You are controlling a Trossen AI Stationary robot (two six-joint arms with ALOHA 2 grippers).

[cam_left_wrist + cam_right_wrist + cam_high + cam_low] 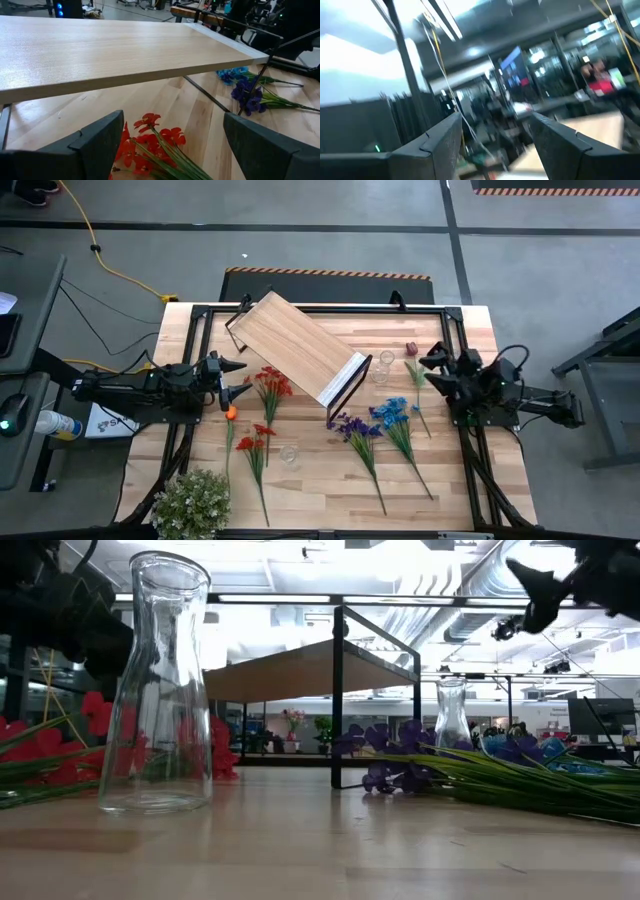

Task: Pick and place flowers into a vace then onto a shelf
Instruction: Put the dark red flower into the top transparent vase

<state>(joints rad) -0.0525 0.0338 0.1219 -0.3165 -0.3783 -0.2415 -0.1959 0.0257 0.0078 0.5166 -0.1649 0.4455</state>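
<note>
Light-wood shelf (300, 346) sits mid-table, flowers (268, 386) strewn nearer; left gripper (237, 378), fingers apart, hovers beside red blooms; right gripper (432, 369), seemingly open, hangs far right.

Red flowers (271, 383), purple flowers (352, 427), light-wood shelf (295, 345)

Shelf (297, 347) over mid-table; flowers (270, 385) alongside.
</note>
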